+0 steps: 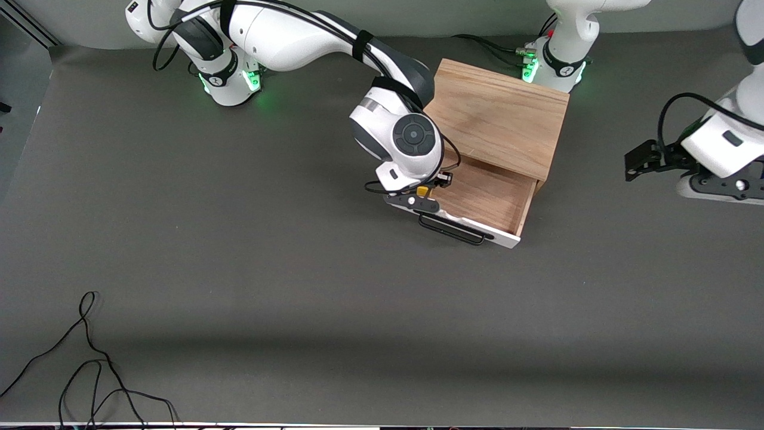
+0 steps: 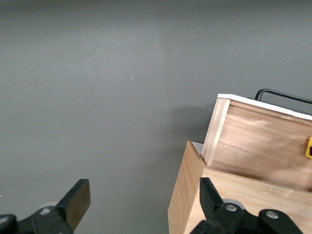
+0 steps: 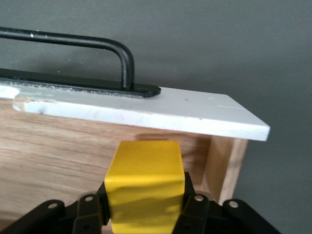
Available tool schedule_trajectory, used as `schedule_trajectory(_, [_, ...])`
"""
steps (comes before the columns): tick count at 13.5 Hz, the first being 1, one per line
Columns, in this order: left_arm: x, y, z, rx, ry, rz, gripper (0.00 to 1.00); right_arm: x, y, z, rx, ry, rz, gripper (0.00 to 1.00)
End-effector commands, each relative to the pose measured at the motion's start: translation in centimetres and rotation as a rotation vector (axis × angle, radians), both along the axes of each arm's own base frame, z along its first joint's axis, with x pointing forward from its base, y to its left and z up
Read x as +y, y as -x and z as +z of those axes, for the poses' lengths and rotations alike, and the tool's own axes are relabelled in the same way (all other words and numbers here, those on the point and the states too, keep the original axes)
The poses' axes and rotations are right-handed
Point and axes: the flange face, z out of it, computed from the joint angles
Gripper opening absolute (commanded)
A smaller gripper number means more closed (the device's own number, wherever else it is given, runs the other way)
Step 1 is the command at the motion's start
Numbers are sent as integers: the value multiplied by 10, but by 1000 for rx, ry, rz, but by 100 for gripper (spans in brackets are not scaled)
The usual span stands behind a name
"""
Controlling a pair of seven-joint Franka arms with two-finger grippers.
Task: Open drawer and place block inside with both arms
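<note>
The light oak cabinet (image 1: pixel 501 116) stands near the arms' bases, and its drawer (image 1: pixel 489 197) is pulled open toward the front camera. The drawer has a white front panel (image 1: pixel 483 230) and a black bar handle (image 1: pixel 450 230). My right gripper (image 1: pixel 427 190) is shut on the yellow block (image 1: pixel 422 191) and holds it over the open drawer, just inside the front panel at the corner toward the right arm's end. In the right wrist view the block (image 3: pixel 146 185) sits between the fingers above the drawer floor (image 3: pixel 53 151). My left gripper (image 1: pixel 635 162) is open and empty and waits over the table beside the cabinet.
A loose black cable (image 1: pixel 89 358) lies on the grey table near the front camera at the right arm's end. The left wrist view shows the cabinet's side (image 2: pixel 183 195), the drawer's corner (image 2: pixel 217 126) and a sliver of the block (image 2: pixel 309 147).
</note>
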Motion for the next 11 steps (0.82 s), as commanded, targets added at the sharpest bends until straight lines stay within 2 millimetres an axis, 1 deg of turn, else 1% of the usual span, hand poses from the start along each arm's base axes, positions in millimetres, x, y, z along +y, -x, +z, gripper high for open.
schedule_trajectory(1, [5,-2,3,-16,-15,31,100,8,0,11,-15,-22,-11,57])
schedule_trajectory(4, [10,-2,0,-11,-12,42,100,6,-3,16,-24,-25,-11,60])
schedule_trajectory(5, [11,-2,0,-10,-11,42,100,6,-3,17,-27,-24,-13,72])
schedule_trajectory(6, [11,-2,-1,-7,-10,42,100,5,-4,18,-30,-24,-13,99])
schedule_trajectory(7, [11,-2,-1,-7,-8,42,100,5,-4,19,-30,-24,-12,100])
schedule_trajectory(8, [11,-2,-1,-7,-5,43,100,1,-8,24,-33,-27,-14,100])
schedule_trajectory(9, [11,-2,-1,-5,-4,44,100,-3,-13,44,-52,-42,-15,100])
schedule_trajectory(10, [11,-1,-2,-1,-4,40,100,-13,-20,61,-61,-50,-24,100])
schedule_trajectory(11, [11,-1,-1,0,-4,40,100,-21,-20,81,-57,-44,-25,100])
